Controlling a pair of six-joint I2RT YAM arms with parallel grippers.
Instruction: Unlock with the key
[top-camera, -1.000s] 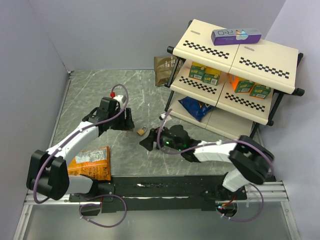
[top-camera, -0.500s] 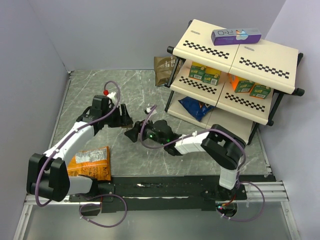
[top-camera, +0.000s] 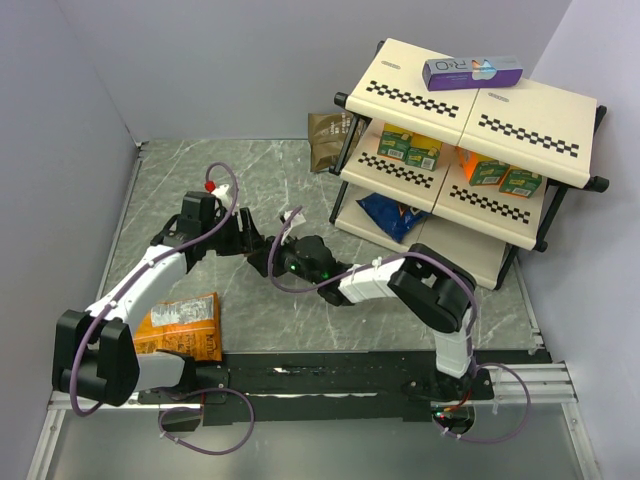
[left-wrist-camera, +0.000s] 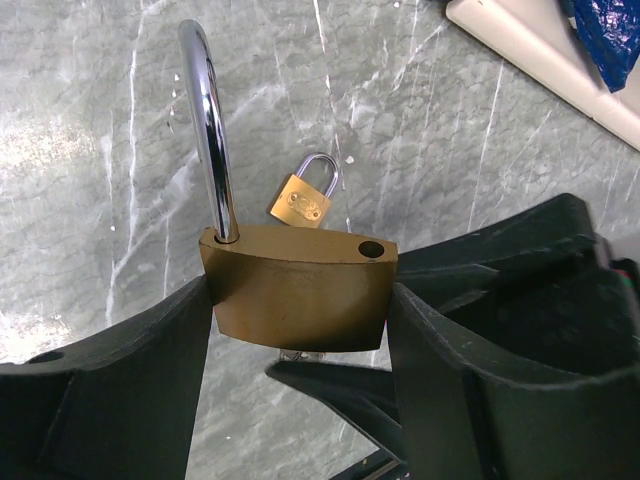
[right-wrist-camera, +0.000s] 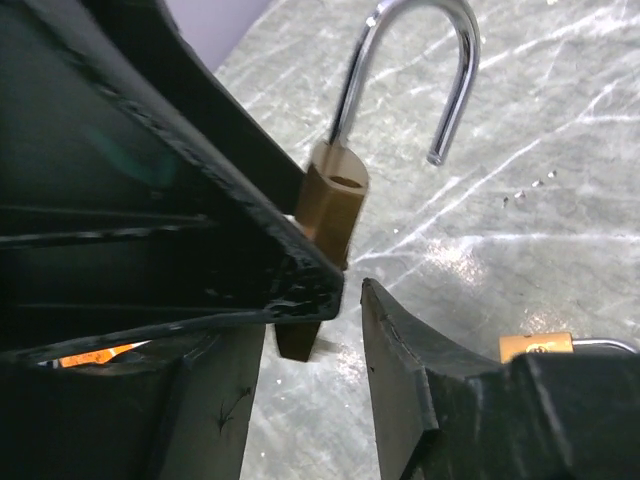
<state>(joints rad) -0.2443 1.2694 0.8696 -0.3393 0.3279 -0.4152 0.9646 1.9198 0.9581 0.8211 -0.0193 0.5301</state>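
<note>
Left gripper (left-wrist-camera: 300, 312): jaws clamped on the narrow side edges of a large brass padlock with a chromed steel shackle (left-wrist-camera: 300, 285). The body is held off the table and the shackle is sprung, one leg seated, the other hole bare. Right gripper (right-wrist-camera: 347, 300): black fingers about half open at the padlock's bottom end, with a wide gap between them; cannot tell whether they pinch anything. Tiny thin silvery metal key (left-wrist-camera: 300, 353): only a pale sliver shows, touching the padlock's underside just above a right finger (left-wrist-camera: 340, 385). Beyond, a small brass padlock with closed shackle (left-wrist-camera: 301, 198) lies flat on the grey marbled table (left-wrist-camera: 90, 150), apart from the held one. Far right, a cream checker-edged shelf rack (top-camera: 470, 110). By the left arm's base, an orange snack packet (top-camera: 185, 322).
</note>
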